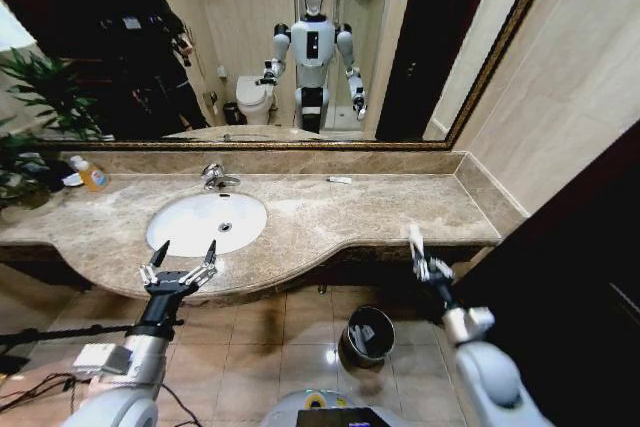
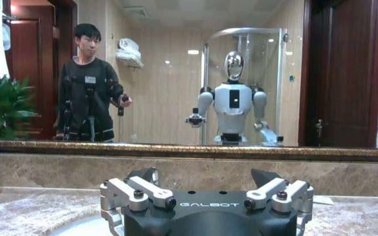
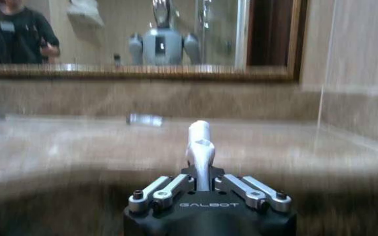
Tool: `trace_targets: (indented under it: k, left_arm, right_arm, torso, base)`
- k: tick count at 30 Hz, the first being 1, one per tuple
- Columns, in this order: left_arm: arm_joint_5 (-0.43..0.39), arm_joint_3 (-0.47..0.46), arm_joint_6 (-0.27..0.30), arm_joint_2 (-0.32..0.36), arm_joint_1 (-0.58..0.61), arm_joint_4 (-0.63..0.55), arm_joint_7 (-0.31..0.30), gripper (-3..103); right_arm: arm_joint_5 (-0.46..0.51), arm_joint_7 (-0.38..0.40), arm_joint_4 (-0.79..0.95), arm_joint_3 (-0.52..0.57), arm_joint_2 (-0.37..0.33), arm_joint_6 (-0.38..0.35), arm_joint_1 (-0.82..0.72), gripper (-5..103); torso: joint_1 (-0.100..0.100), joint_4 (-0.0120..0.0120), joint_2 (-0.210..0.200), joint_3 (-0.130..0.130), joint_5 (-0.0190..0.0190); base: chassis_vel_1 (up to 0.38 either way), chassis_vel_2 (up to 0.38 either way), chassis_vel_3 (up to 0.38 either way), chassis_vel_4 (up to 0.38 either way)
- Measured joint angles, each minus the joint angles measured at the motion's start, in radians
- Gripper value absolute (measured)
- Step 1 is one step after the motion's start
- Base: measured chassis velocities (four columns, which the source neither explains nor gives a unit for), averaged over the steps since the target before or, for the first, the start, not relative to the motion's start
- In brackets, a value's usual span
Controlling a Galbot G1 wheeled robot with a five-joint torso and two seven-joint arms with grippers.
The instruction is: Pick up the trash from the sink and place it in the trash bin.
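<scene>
The left hand (image 1: 180, 256) hovers over the worktop's front edge, just before the white sink (image 1: 206, 222), fingers spread wide — nothing between them. The right hand (image 1: 415, 243), off the worktop's front right corner, is clamped on a white tube (image 3: 200, 147). Another small piece of trash (image 1: 339, 180) lies near the worktop's back edge. The black trash bin (image 1: 367, 335) stands on the floor below.

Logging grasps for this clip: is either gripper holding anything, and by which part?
The right gripper is shut on a small white tube, pinched at its lower end. The left gripper is open, holding nothing.
</scene>
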Motion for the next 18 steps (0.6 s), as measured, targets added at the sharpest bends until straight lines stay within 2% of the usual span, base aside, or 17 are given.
trace_targets:
  k: [1,4,6,11,18]
  left_arm:
    - [0.0,0.0,0.0,0.0,0.0,0.0,0.0,100]
    - [0.0,0.0,0.0,0.0,0.0,0.0,0.0,100]
    - [0.0,0.0,0.0,0.0,0.0,0.0,0.0,100]
    - [0.0,0.0,0.0,0.0,0.0,0.0,0.0,100]
    - [0.0,0.0,0.0,0.0,0.0,0.0,0.0,100]
  right_arm:
    - [0.0,0.0,0.0,0.0,0.0,0.0,0.0,11]
    - [-0.018,-0.032,-0.125,-0.013,0.023,0.072,0.029,11]
    - [-0.032,-0.051,-0.192,-0.015,0.024,0.091,0.054,11]
    - [-0.083,-0.081,-0.38,-0.038,-0.004,0.123,0.133,11]
    - [-0.117,-0.081,-0.557,-0.087,-0.042,0.158,0.204,11]
  torso:
    - [0.0,0.0,0.0,0.0,0.0]
    - [0.0,0.0,0.0,0.0,0.0002]
    - [0.0,0.0003,0.0,0.0,0.0002]
    - [0.0,0.0001,0.0,0.0,0.0004]
    - [0.0,0.0,0.0,0.0,0.0003]
  base:
    - [0.0,0.0,0.0,0.0]
    - [0.0,0.0,0.0,0.0]
    - [0.0,0.0,0.0,0.0]
    - [0.0,0.0,0.0,0.0]
    - [0.0,0.0,0.0,0.0]
